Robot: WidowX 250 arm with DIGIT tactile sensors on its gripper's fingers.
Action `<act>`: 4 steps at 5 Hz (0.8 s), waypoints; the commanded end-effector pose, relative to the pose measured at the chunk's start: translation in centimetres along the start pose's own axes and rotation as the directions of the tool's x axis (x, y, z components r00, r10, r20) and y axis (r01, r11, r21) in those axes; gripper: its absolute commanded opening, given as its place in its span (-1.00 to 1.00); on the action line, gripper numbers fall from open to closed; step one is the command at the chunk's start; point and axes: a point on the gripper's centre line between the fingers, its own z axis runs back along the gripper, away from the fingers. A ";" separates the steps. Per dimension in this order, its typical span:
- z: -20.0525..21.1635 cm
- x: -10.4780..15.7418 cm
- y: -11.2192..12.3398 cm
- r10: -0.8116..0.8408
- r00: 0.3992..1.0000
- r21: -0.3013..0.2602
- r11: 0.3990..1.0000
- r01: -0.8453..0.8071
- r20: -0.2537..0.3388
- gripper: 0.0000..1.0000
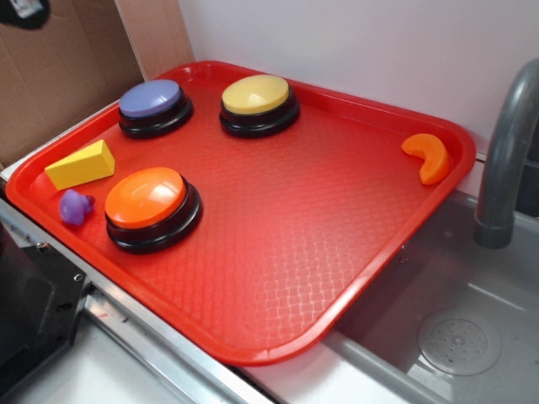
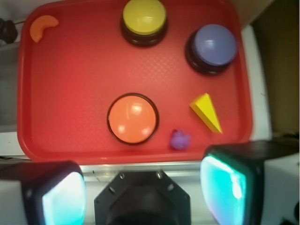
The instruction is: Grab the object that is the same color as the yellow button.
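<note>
The object, a small yellow wedge block [image 1: 81,165] [image 2: 206,111], lies at the left end of the red tray [image 1: 278,227] [image 2: 70,93]. The yellow button [image 1: 258,103] [image 2: 144,19] stands at the tray's far side on a black base. My gripper [image 2: 143,190] is open, its two teal pads wide apart with nothing between them. It hovers high, over the metal edge just outside the tray's near rim, well apart from the block. In the exterior view only a dark part of the arm shows at the top left.
On the tray are also an orange button [image 1: 152,206] [image 2: 132,118], a purple button [image 1: 154,106] [image 2: 213,47], a small purple figure [image 1: 75,206] [image 2: 179,139] and an orange crescent [image 1: 428,156] [image 2: 42,26]. A grey faucet [image 1: 505,151] and sink [image 1: 455,337] lie right.
</note>
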 end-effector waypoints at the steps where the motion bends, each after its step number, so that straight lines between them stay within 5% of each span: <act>1: -3.9 1.1 6.4 0.105 0.994 0.193 0.976 -0.106 0.014 1.00; 2: -7.8 1.2 9.2 0.142 0.989 0.196 0.970 -0.146 0.033 1.00; 4: -13.9 1.5 10.3 0.084 0.996 0.076 0.993 -0.086 0.017 1.00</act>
